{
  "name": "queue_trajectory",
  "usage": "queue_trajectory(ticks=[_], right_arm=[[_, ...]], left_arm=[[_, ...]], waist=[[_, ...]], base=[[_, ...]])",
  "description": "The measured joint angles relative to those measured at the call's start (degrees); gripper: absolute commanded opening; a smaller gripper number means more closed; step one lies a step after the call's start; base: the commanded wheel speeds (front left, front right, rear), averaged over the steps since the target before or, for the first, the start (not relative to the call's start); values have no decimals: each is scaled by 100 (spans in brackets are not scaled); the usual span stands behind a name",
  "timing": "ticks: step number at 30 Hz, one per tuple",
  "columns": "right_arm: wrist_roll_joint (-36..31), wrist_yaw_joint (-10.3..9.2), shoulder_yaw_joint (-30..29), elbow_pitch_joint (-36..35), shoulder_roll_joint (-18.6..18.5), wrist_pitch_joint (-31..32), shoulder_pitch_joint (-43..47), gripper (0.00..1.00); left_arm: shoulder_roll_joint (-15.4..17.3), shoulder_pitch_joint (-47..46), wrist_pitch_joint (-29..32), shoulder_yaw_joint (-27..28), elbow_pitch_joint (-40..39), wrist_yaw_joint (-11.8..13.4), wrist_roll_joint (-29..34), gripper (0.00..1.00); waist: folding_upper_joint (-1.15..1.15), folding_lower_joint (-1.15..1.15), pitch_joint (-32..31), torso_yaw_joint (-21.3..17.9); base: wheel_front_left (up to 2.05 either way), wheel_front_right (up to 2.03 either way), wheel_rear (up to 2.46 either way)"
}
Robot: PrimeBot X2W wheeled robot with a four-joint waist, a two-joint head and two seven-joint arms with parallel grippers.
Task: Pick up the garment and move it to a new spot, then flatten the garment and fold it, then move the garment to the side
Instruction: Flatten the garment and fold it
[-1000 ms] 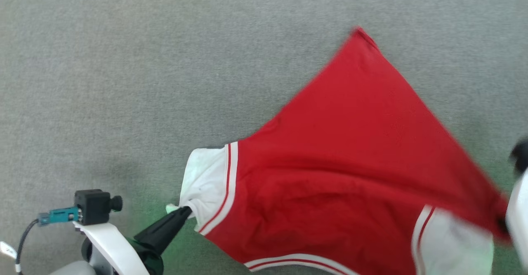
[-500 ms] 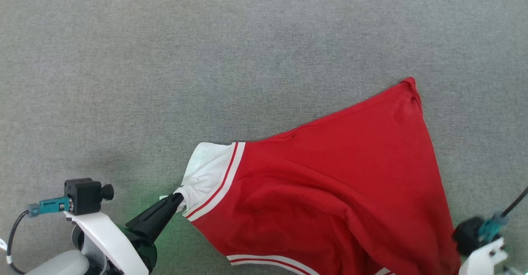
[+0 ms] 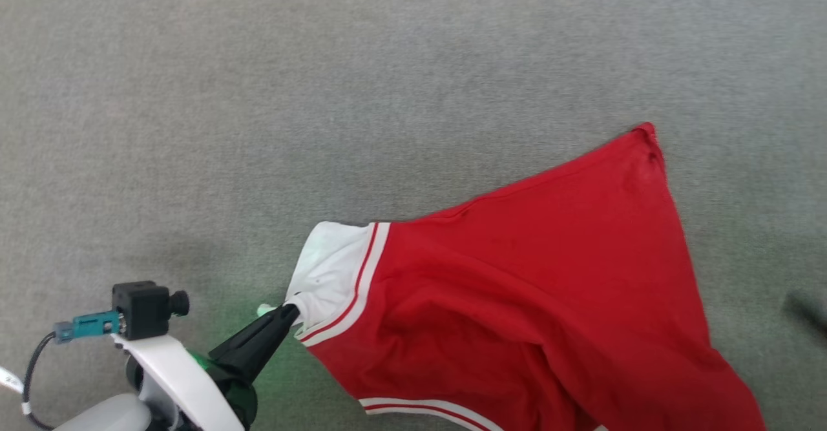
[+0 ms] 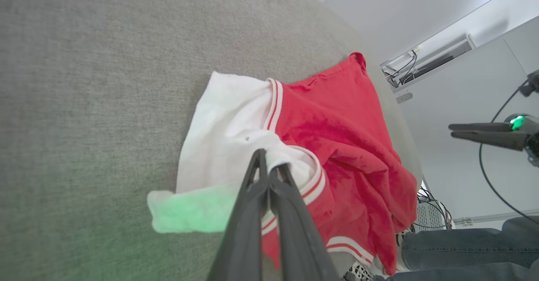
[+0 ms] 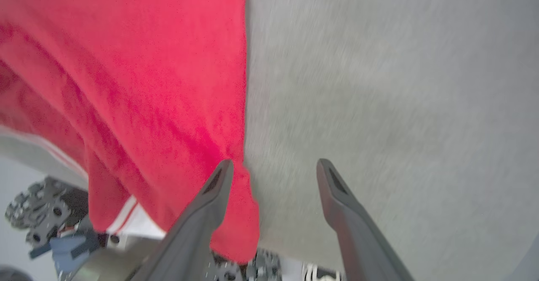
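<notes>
Garment (image 3: 530, 302): plain red side up on the grey worktop (image 3: 258, 95), toward the near right in the head view. The far corner lies flat and the middle is rucked in soft ridges. The near part seems to droop past the worktop's edge, but the right wrist view is blurred, so I can't be sure.

Left end effector (image 3: 287, 311): clenched on the white sleeve (image 3: 329, 269), with cloth bunched at the tips.
Right end effector (image 5: 273, 167): released, fingers wide apart, nothing between them. One finger shows against the red side edge, the other against bare worktop.

Judged step: flattening, at an early stage — the cloth is down but not spread.

To do it well:
- Keep the left clenched as the anchor; it is the only fixed corner.
- The right should take the far hem corner of the garment, not the mid-edge beside it. A mid-edge pinch would likely pull a diagonal crease rather than square the cloth.
- Pinch shallow, close to the edge, so the tips don't gather extra folds.
- Draw the two holds apart until the middle ridges go. Then carry the garment away from the near edge — low, so the far corner drags flat and does not tuck under.
- Lower both sides together.
</notes>
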Motion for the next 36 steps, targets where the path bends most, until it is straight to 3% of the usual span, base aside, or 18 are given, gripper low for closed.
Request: queue_trajectory(ticks=[3,6,10,16,21,23,24,29,36], right_arm=[[-367,-1,180,320,-156,-419,-964,100],[-772,-1,890,942,-258,-876,-1728,100],[-1096,-1,1644,1938,-134,-1232,-2531,100],[-1369,-1,2279,3222,-194,-1502,-3208,100],[-1254,-1,2677,3709,-291,-1516,-3415,100],[-1179,-1,2765,3797,-318,-1522,-3482,21],[-1150,-1,2785,3842,-304,-1572,-3506,0],[-1180,0,2651,4128,-113,-2136,-3774,0],[-1738,0,2060,4725,350,-2996,-4903,0]], left_arm=[[-59,-100,0,-57,-21,0,42,0],[-109,-199,0,-103,-16,0,47,0],[-218,-308,0,-189,5,0,38,0],[-346,-461,0,-268,44,0,33,0],[-422,-558,0,-312,113,0,27,0],[-443,-575,0,-327,172,0,-5,0],[-460,-608,0,-328,203,0,-21,0],[-487,-1011,0,-278,471,0,-63,0],[-547,-2215,133,389,883,1,-508,0]], waist=[[0,0,59,106],[0,0,143,215],[0,0,250,378],[0,0,456,618],[0,0,572,756],[0,0,571,753],[0,0,559,745],[0,0,454,671],[0,0,402,417]], base=[[0,0,0],[0,0,0],[0,0,0],[0,0,0],[0,0,0],[0,0,0],[0,0,0],[0,0,0],[0,0,0]])
